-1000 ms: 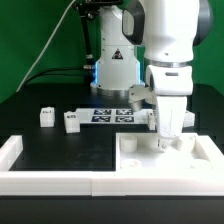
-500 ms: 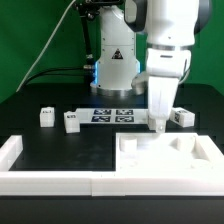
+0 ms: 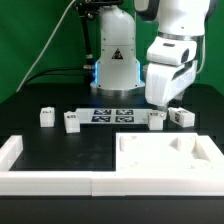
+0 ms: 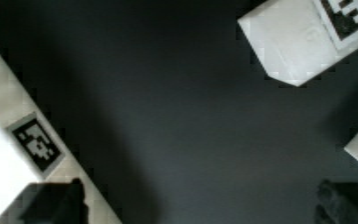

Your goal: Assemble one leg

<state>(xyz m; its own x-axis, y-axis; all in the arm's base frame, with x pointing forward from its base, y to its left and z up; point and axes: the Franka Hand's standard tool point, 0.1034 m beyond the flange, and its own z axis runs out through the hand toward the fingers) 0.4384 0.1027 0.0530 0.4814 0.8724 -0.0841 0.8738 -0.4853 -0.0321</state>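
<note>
Several small white legs with marker tags stand on the black table: two at the exterior view's left (image 3: 45,117) (image 3: 72,122) and two at its right (image 3: 157,120) (image 3: 181,117). My gripper (image 3: 163,103) hangs a little above the leg at the right, apart from it. In the wrist view the gripper (image 4: 197,205) is open and empty, with its dark fingertips (image 4: 51,205) wide apart over bare black table. White tagged parts show at that picture's edges (image 4: 309,35) (image 4: 34,140); I cannot tell which parts they are.
The wide white panel (image 3: 150,165) with raised corners lies at the front right. A white L-shaped frame (image 3: 12,152) runs along the front left. The marker board (image 3: 112,114) lies in front of the robot base (image 3: 115,65).
My gripper has risen from low by the panel's far edge to above the right-hand leg. That leg now stands free on the table.
</note>
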